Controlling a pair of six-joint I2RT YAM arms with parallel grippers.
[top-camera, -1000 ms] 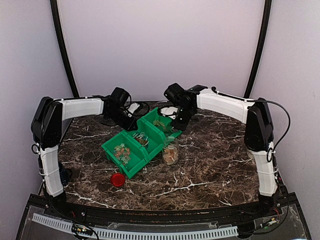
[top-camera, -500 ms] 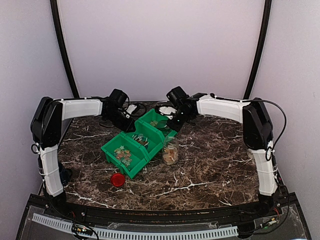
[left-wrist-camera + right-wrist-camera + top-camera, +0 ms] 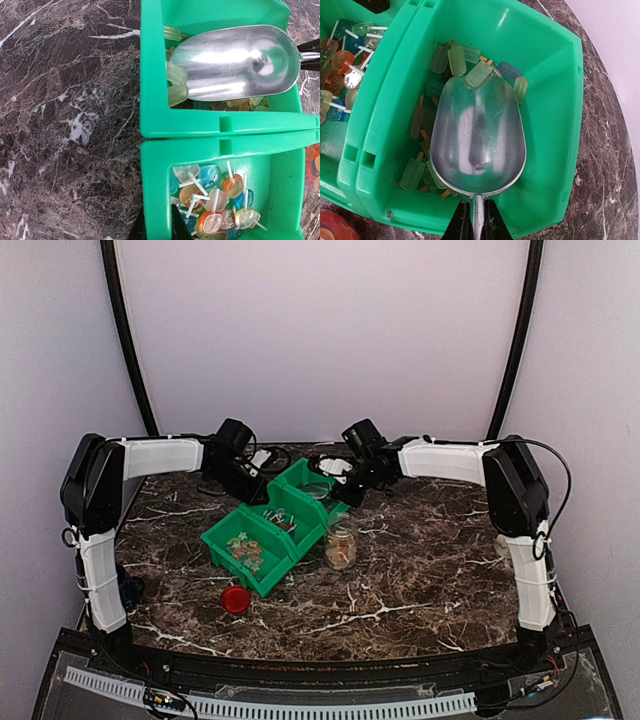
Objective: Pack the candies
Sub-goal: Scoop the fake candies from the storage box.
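Three green bins (image 3: 262, 578) stand joined in a row and hold candies. The far bin (image 3: 555, 100) holds pale green popsicle-shaped candies (image 3: 479, 74). The middle bin (image 3: 155, 190) has lollipop-shaped candies (image 3: 215, 197). The near bin has small mixed candies (image 3: 243, 545). My right gripper (image 3: 478, 220) is shut on the handle of a metal scoop (image 3: 477, 140). The scoop's empty bowl rests among the green candies and also shows in the left wrist view (image 3: 235, 62). My left gripper (image 3: 159, 227) is clamped on the middle bin's wall. A glass jar (image 3: 341, 543) partly filled with tan candies stands beside the bins.
A round red lid (image 3: 236, 599) lies on the dark marble table (image 3: 420, 570) in front of the bins. Cables and pale plates on my grippers show behind the bins. Both arms reach in from the sides toward the bins.
My right arm has moved a little to the left, bringing the scoop down into the far bin. The left gripper has stayed on the bin wall.
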